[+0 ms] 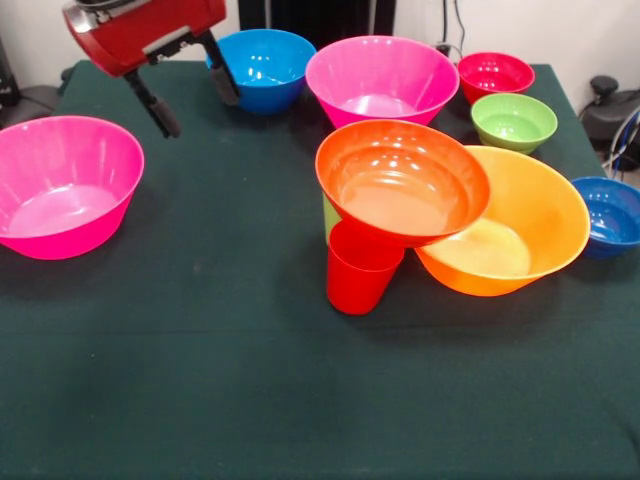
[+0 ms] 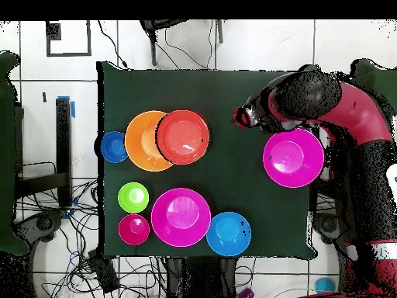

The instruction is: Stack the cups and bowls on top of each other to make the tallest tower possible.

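Observation:
My gripper hangs open and empty above the near left part of the table, between the big pink bowl and the red-orange bowl. In the overhead view the gripper sits just off that pink bowl. The medium red-orange bowl rests tilted on the red cup, leaning over the rim of the big orange bowl. A lime green cup peeks out behind the red one. From above, the red-orange bowl overlaps the orange bowl.
A second big pink bowl stands at the back, with a small magenta-red bowl and a green bowl to its right. A dark blue bowl sits at the right edge, beside the orange one.

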Motion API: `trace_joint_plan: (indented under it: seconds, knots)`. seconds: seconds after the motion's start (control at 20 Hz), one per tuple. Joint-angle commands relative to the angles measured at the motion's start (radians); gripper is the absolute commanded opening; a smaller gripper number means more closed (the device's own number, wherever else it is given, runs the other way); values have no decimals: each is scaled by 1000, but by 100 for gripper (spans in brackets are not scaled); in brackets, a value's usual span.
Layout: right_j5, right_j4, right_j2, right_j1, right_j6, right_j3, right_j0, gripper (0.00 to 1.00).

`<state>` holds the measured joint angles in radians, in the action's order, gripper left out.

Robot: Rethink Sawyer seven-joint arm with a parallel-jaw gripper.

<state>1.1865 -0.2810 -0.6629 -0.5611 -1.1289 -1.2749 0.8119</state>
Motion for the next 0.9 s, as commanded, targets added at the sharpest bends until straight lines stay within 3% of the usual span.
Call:
trace_joint_plan:
  seconds: [0.05, 0.9]
  knots:
    - [118, -72, 8, 32, 165, 46, -18, 100]
    - [77, -71, 5, 51, 136, 48, -21, 100]
